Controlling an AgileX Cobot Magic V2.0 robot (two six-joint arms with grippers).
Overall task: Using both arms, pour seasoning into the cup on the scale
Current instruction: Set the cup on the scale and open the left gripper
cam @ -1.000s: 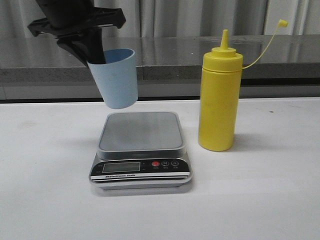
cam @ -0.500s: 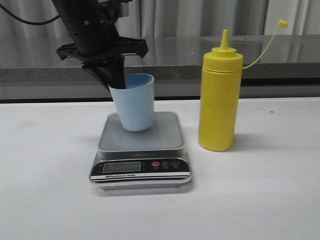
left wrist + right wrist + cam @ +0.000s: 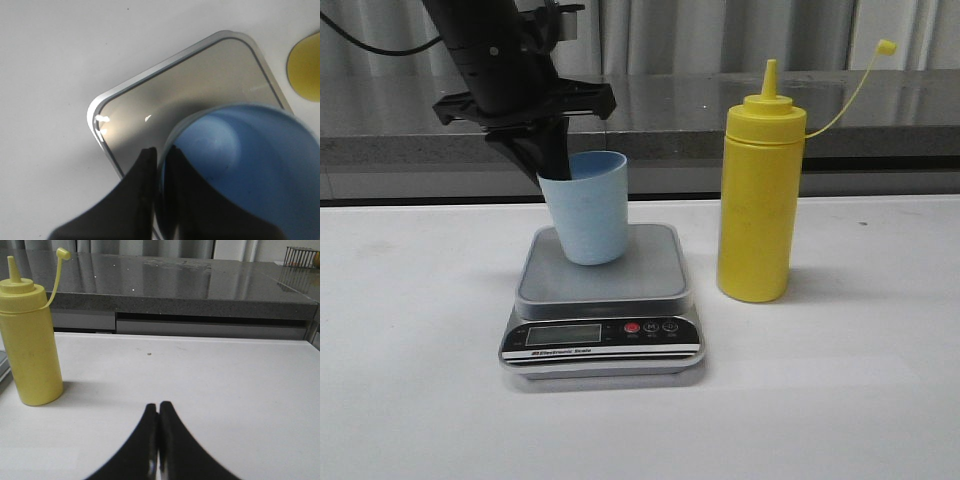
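Fingers (image 3: 150, 165) of the left gripper (image 3: 548, 150) pinch the near wall of the cup (image 3: 586, 208), one inside the rim and one outside, as the left wrist view shows. A second ago the cup hung tilted in the upper left of the frame, clear of the scale (image 3: 601, 300); half a second ago it had come down over the grey platform, and now it sits in nearly the same spot at frame centre-left, slightly tilted, its base on or just above the platform. Contact cannot be told for sure. That suggests placing is nearly done, with release left. Right gripper (image 3: 159, 412) has its fingers pressed together on nothing, low over the white tabletop (image 3: 225, 390). Seasoning (image 3: 760, 190) stands upright right of the scale, untouched, cap off and dangling from its tether at the upper right.
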